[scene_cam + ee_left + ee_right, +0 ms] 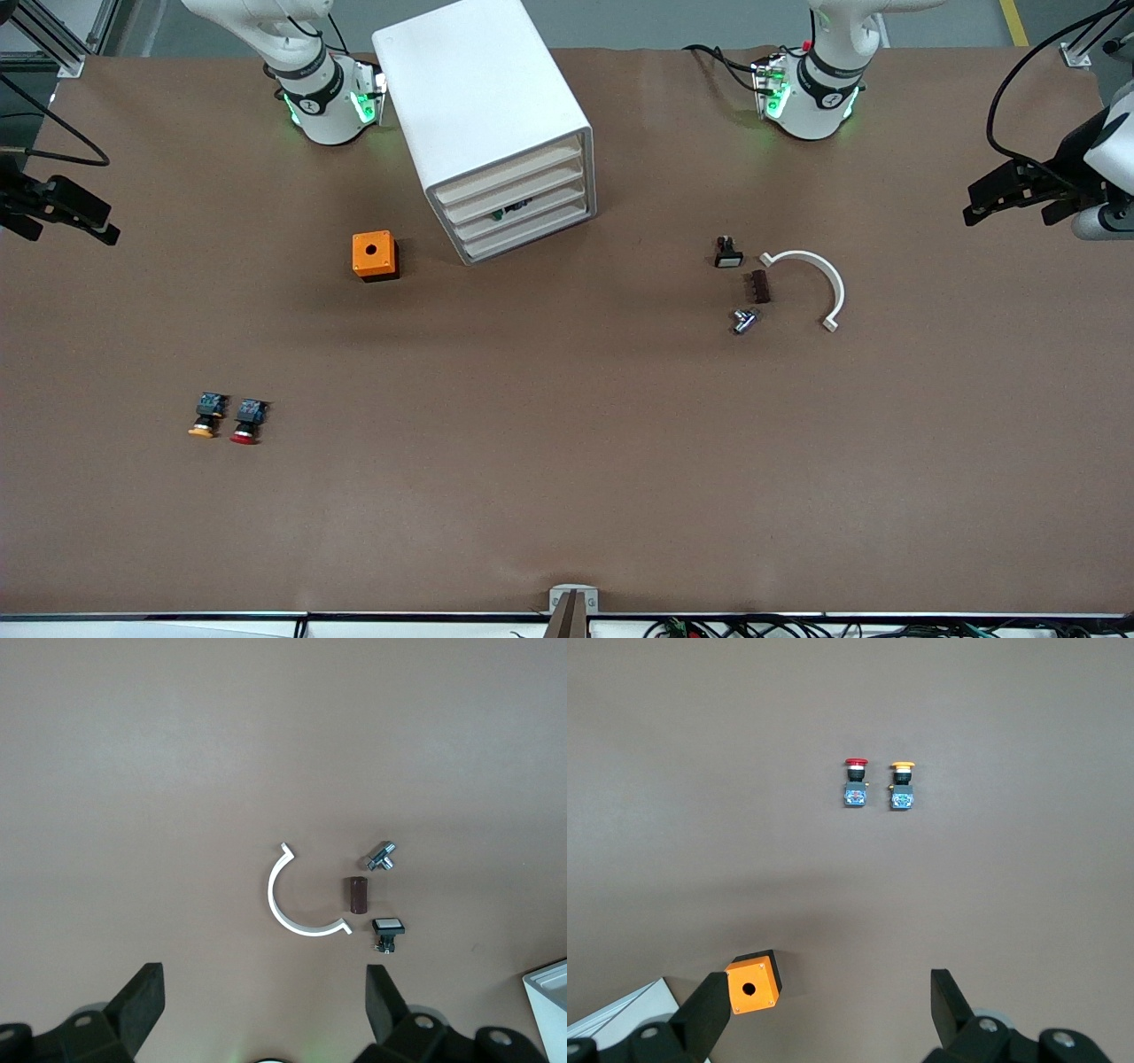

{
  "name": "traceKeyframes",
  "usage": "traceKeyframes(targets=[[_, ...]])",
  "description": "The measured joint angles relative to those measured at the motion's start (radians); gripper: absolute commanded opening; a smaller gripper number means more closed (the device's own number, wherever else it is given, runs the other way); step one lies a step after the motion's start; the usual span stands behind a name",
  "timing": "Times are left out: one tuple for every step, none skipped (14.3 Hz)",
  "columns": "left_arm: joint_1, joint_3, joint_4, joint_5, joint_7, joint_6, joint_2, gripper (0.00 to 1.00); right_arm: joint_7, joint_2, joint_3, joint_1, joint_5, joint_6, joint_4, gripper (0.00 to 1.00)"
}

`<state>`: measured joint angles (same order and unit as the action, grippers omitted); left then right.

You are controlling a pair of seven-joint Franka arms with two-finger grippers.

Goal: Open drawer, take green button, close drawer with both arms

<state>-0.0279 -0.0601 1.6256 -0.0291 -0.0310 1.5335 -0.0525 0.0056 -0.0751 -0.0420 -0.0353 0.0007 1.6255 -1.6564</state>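
The yellow-capped button [205,418] and red-capped button [248,422] lie nearest. The green button [512,213] sits inside the cabinet's [485,115] third drawer [521,213], shut. Left hand [1010,197] and right hand [62,213] hover spread at the surface's ends. Brace the cabinet with 1 hand while pulling that drawer straight.

White cabinet [483,106] btwn arm bases, four cream-front drawers shut, green button [512,212] glimpsed inside third drawer [523,215]

The right gripper [824,1010] hangs with fingers spread wide over the brown table [1010,886]. An orange box [754,982] lies beside the cabinet's corner [629,1010]. A red button [855,782] and yellow button [902,785] lie side by side, apart.
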Motion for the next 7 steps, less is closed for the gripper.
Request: traceKeyframes(targets=[[0.0, 0.0, 0.0, 0.0, 0.0, -0.001, 0.0, 1.0, 0.0, 0.0, 0.0, 0.0, 0.0, 0.0, 0.0, 1.0], [0.0, 0.0, 0.0, 0.0, 0.0, -0.006, 0.0, 1.0, 0.0, 0.0, 0.0, 0.0, 0.0, 0.0, 0.0, 1.0], [0.0, 0.0, 0.0, 0.0, 0.0, -0.009, 0.0, 1.0, 0.0, 0.0, 0.0, 0.0, 0.0, 0.0, 0.0, 1.0], [0.0, 0.0, 0.0, 0.0, 0.0, -0.011, 0.0, 1.0, 0.0, 0.0, 0.0, 0.0, 0.0, 0.0, 0.0, 1.0], [0.0, 0.0, 0.0, 0.0, 0.0, -0.012, 0.0, 1.0, 0.0, 0.0, 0.0, 0.0, 0.0, 0.0, 0.0, 1.0], [0.0, 0.0, 0.0, 0.0, 0.0, -0.012, 0.0, 1.0, 0.0, 0.0, -0.001, 0.0, 0.0, 0.0, 0.0, 1.0], [0.0, 0.0, 0.0, 0.0, 0.0, -0.013, 0.0, 1.0, 0.0, 0.0, -0.001, 0.0, 0.0, 0.0, 0.0, 1.0]])
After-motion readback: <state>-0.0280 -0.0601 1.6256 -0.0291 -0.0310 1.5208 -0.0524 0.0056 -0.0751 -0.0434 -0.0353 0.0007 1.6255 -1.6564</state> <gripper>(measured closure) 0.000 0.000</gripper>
